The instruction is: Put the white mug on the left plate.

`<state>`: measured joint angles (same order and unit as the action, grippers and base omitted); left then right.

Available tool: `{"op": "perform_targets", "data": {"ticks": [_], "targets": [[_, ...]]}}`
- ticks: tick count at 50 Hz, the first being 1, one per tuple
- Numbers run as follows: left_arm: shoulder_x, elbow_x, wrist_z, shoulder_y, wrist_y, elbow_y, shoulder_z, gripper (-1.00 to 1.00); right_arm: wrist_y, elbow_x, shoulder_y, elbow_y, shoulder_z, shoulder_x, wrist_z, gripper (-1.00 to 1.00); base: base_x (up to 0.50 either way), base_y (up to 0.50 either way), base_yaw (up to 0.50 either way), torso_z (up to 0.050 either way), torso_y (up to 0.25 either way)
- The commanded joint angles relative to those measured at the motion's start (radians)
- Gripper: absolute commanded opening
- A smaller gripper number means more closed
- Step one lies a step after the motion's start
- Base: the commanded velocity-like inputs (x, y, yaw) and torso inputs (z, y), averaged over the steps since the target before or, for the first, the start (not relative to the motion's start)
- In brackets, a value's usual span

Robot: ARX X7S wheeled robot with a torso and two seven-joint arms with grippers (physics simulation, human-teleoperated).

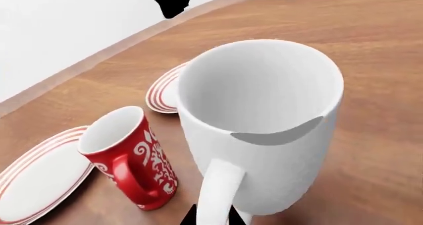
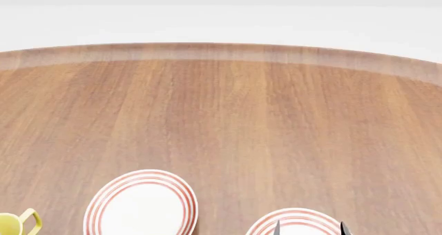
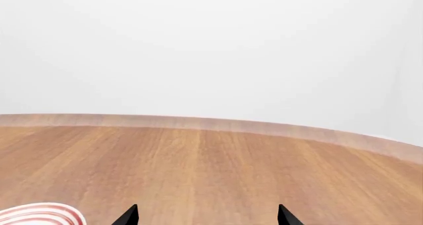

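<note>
White mug [image 1: 264,131] filled left wrist view, left gripper [image 1: 213,217] jaws clamped on handle; right gripper [image 3: 207,217] jaws apart.

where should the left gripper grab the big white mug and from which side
Take the white mug by its loop handle, which points straight at the left gripper in the left wrist view. The mug stands upright, so a level approach with a finger on each side of the handle looks best, away from the red mug beside it.
</note>
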<state>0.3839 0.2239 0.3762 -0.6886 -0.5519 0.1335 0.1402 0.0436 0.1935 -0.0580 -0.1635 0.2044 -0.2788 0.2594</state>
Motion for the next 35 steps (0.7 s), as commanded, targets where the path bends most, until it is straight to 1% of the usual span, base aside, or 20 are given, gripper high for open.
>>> {"op": "perform_targets", "data": {"ticks": [1,3,4,5,6,7,8,12,13,14,19,22,24,25,27,30,32,35], "targets": [[0.024,-0.009,-0.072,-0.091,-0.083,0.059,-0.047,-1.00,0.002,0.002,0.002,0.005,0.005,-0.002,0.003,1.00,0.00,0.00,0.00,0.000,0.000],[0.046,-0.024,-0.093,-0.096,-0.073,0.078,-0.040,-1.00,0.002,0.000,0.005,0.010,0.008,-0.001,0.004,1.00,0.00,0.00,0.00,0.000,0.000],[0.077,-0.031,-0.134,-0.096,-0.068,0.087,-0.023,-1.00,0.001,0.000,0.006,0.010,0.010,0.000,0.004,1.00,0.00,0.00,0.00,0.000,0.000],[0.116,-0.031,-0.192,-0.096,-0.061,0.098,0.007,-1.00,-0.002,0.000,0.007,0.008,0.010,0.000,0.005,1.00,0.00,0.00,0.00,0.000,0.000],[0.183,-0.043,-0.278,-0.096,-0.054,0.114,0.057,-1.00,-0.003,0.002,0.007,0.006,0.011,-0.001,0.004,1.00,0.00,0.00,0.00,0.000,0.000],[0.225,-0.055,-0.342,-0.096,-0.052,0.123,0.086,-1.00,-0.004,0.000,0.008,0.005,0.011,-0.001,0.006,1.00,0.00,0.00,0.00,0.000,0.000],[0.251,-0.065,-0.378,-0.095,-0.051,0.129,0.101,-1.00,-0.003,0.001,0.009,0.008,0.011,-0.001,0.006,1.00,0.00,0.00,0.00,0.000,0.000],[0.332,-0.092,-0.478,-0.094,-0.063,0.142,0.151,-1.00,0.001,0.000,0.010,0.015,0.013,-0.002,0.006,1.00,0.00,0.00,0.00,0.000,0.000],[0.366,-0.100,-0.514,-0.095,-0.077,0.147,0.178,-1.00,0.001,0.002,0.006,0.010,0.012,-0.003,0.007,1.00,0.00,0.00,0.00,0.000,0.000],[0.373,-0.092,-0.538,-0.092,-0.083,0.141,0.185,-1.00,0.001,0.002,0.004,0.008,0.011,-0.004,0.009,1.00,0.00,0.00,0.00,0.000,0.000],[0.462,-0.132,-0.672,-0.092,-0.118,0.172,0.219,-1.00,0.003,0.004,0.007,0.013,0.012,-0.005,0.009,1.00,0.00,0.00,0.00,0.000,0.000],[0.498,-0.142,-0.716,-0.089,-0.124,0.184,0.237,-1.00,0.004,0.003,0.008,0.017,0.015,-0.005,0.010,1.00,0.00,0.00,0.00,0.000,0.000],[0.534,-0.177,-0.759,-0.090,-0.192,0.205,0.244,-1.00,0.003,0.004,0.008,0.015,0.015,-0.006,0.011,1.00,0.00,0.00,0.00,0.000,0.000],[0.544,-0.187,-0.769,-0.088,-0.201,0.210,0.250,-1.00,0.004,0.004,0.008,0.018,0.015,-0.006,0.011,1.00,0.00,0.00,0.00,0.000,0.000],[0.542,-0.187,-0.785,-0.073,-0.193,0.216,0.248,-1.00,0.005,0.004,0.009,0.019,0.016,-0.007,0.011,1.00,0.00,0.00,0.00,0.000,0.000],[0.546,-0.236,-0.798,-0.049,-0.236,0.211,0.248,-1.00,0.006,0.006,0.011,0.022,0.016,-0.008,0.011,1.00,0.00,0.00,0.00,0.000,0.000],[0.554,-0.279,-0.786,-0.026,-0.243,0.207,0.261,-1.00,0.006,0.006,0.011,0.021,0.017,-0.009,0.012,1.00,0.00,0.00,0.00,0.000,0.000],[0.544,-0.316,-0.793,-0.004,-0.272,0.195,0.261,-1.00,0.009,0.007,0.010,0.024,0.017,-0.009,0.012,1.00,0.00,0.00,0.00,0.000,0.000]]}}
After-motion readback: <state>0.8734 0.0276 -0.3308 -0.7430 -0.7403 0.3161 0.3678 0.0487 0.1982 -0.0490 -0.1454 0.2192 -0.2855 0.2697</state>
